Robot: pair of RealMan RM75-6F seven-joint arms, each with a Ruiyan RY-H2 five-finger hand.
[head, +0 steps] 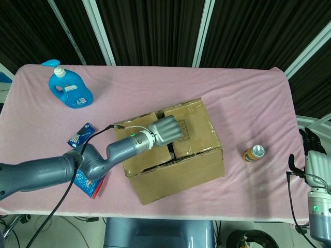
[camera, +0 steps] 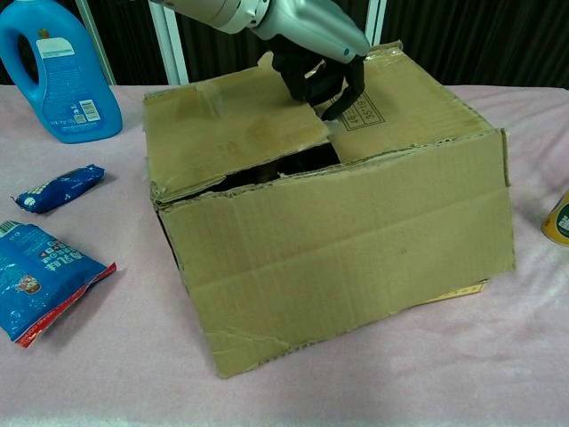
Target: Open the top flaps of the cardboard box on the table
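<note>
My left hand [camera: 313, 55] rests on top of the brown cardboard box [camera: 356, 240], which sits near the middle of the pink-clothed surface [head: 155, 88]. My dark fingers [camera: 347, 89] are curled down at the seam between the top flaps; whether they pinch the raised edge of the left flap [camera: 236, 133] I cannot tell. A dark gap shows under that flap. My right hand [head: 312, 155] hangs off the surface's right edge, fingers loosely apart, holding nothing. A blue pump bottle [head: 70, 89] stands far left, blue snack packets [camera: 40, 276] lie near left, and a small orange can [head: 253, 153] stands right of the box.
</note>
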